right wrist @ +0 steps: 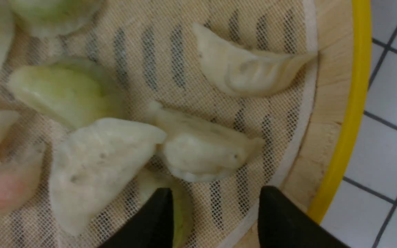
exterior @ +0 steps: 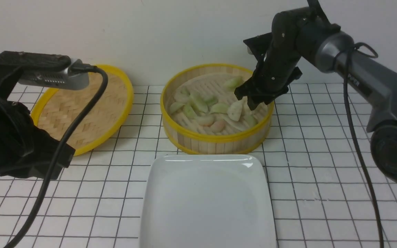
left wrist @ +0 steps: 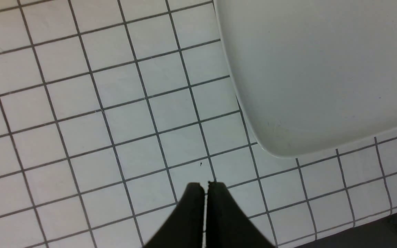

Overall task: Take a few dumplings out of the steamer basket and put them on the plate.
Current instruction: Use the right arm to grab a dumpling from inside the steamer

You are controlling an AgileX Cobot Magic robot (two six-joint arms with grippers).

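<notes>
Nearest the camera sits the white plate (exterior: 208, 203), bare across all of it that the front view shows; its near edge runs out of the picture. Nothing has been delivered there, so I judge the job to be at its very beginning, with every dumpling I am meant to serve still to be carried over.

Just beyond the plate stands the basket (exterior: 217, 138), and the dumplings (exterior: 198, 102) lie inside it on the slatted floor: green ones, creamy white ones and a few with a pinkish tint, some leaning on one another. There are plenty to choose from, and only a few need to go.

My right pincer (right wrist: 215, 193) is over the basket, its fingers parted, with no dumpling between them. From the wrist, a whitish dumpling (right wrist: 205, 151) lies close ahead of the fingertips, and I take it for a likely first pick. Lowering and closing gently would come next, I think, since its neighbours crowd in and could get nudged or pinched too.

My left pincer (left wrist: 206, 187) is closed on nothing, out on the plate's left side. The woven lid (exterior: 81, 113) is already off, resting to the left of the basket.
</notes>
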